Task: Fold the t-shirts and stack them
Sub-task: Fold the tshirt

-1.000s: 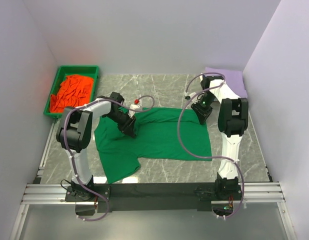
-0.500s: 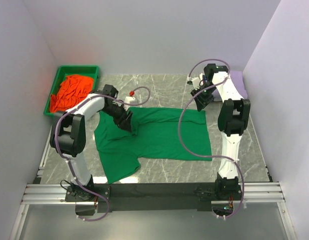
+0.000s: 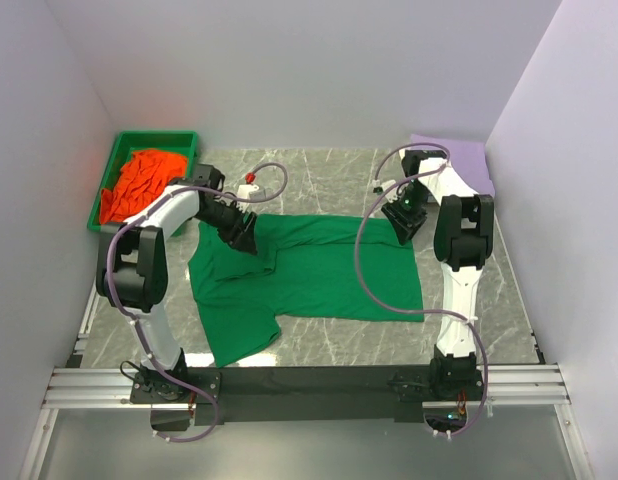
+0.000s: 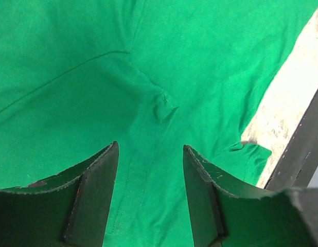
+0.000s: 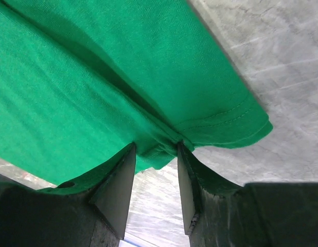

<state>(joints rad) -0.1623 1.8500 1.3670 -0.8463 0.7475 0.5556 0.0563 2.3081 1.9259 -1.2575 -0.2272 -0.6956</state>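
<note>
- Green t-shirt [image 3: 319,275] lies spread on the marble table [image 3: 329,170]. We take it as the landmark for every place below.
- One sleeve sticks out from its near-left corner, towards the arm bases. A strip along its far edge looks folded over onto the body.
- Left gripper [image 3: 244,238] sits over the shirt's far-left part, close to the shoulder area.
- In the left wrist view the left gripper [image 4: 150,146] has its fingers [image 4: 100,185] well apart. We see flat green cloth in the gap and nothing pinched. A seam with a small pucker lies just ahead of the tips.
- Right gripper [image 3: 404,222] sits at the shirt's far-right corner.
- In the right wrist view the right gripper [image 5: 155,146] has its fingers [image 5: 118,190] parted. The doubled hem corner lies at the tips with bare marble showing through the gap, so we read the cloth as not clamped.
- Orange t-shirt [image 3: 139,183] lies crumpled in the green tray [image 3: 154,137], beyond the shirt's far-left corner and well apart from it.
- Lavender t-shirt [image 3: 459,155] lies flat beyond the shirt's far-right corner, partly hidden by the right arm.
</note>
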